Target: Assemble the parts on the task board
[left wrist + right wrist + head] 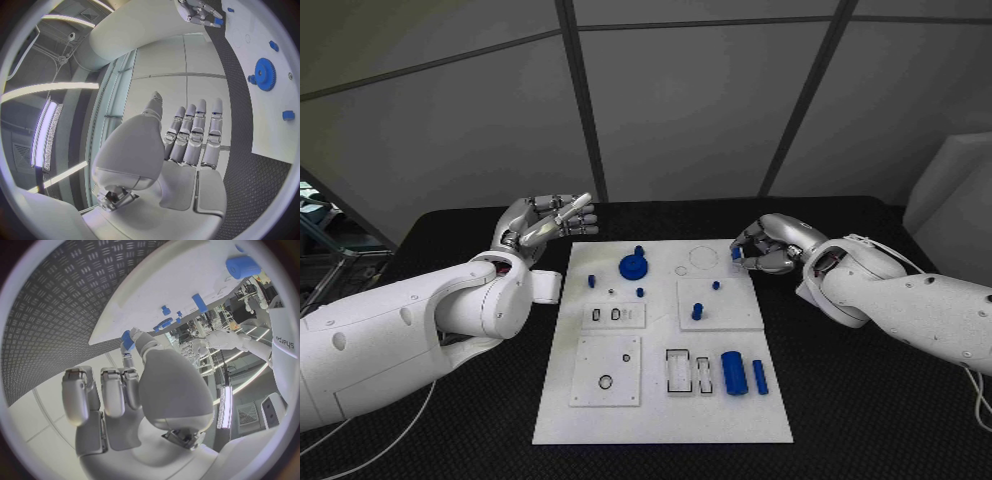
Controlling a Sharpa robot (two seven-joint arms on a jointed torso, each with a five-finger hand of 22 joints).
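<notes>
Right hand [764, 244] pinches a small blue part [736, 253] above the task board [661, 420]'s far right corner; I judge I'm carrying it to its socket, so next I move it across the board. Left hand [548, 222] hovers empty, fingers apart, beside the board's far left edge.

Left silver many-fingered hand [548, 220]: raised, fingers extended, holding nothing. Right silver many-fingered hand [764, 243]: fingers curled, pinching a small blue part [736, 253].
</notes>
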